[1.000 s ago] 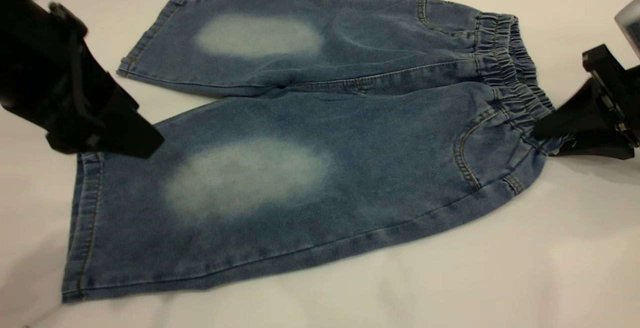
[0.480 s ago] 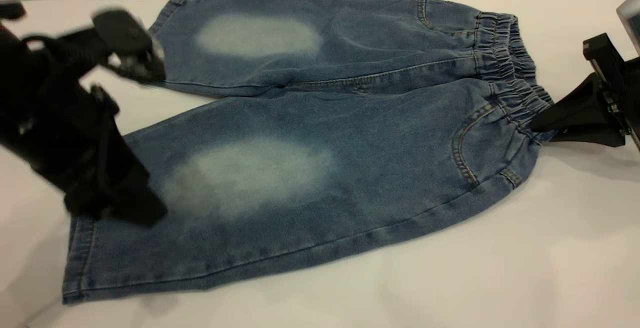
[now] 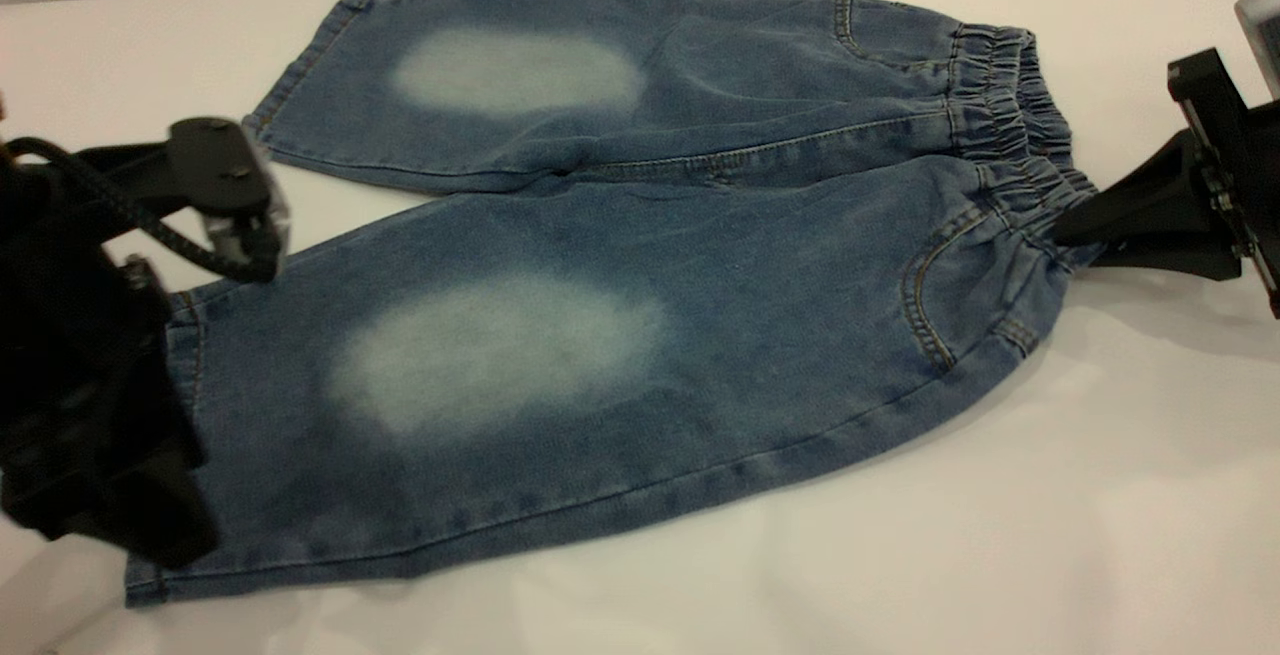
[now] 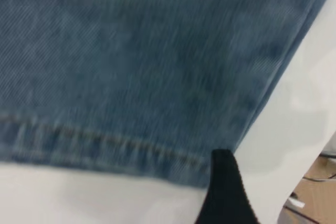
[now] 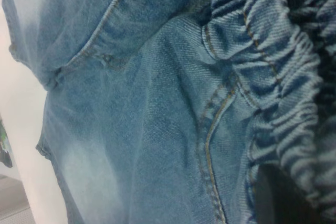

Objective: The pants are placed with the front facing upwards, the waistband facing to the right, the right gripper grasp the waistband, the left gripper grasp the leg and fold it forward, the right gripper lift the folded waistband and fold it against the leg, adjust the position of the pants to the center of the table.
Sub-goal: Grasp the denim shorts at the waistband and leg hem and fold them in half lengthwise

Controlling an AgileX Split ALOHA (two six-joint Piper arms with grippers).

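Pants [image 3: 600, 275] flat on table [image 3: 1000, 535], right pincer [image 3: 1065, 230] at waistband [image 3: 1010, 125]

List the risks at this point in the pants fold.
1. The left gripper sits at the near leg's hem corner on the pants; the wrist view shows one fingertip just at the hem edge, so it may catch little cloth or none.
2. The right gripper meets the waistband only at its near end, so lifting may bunch the far side unevenly across the table.
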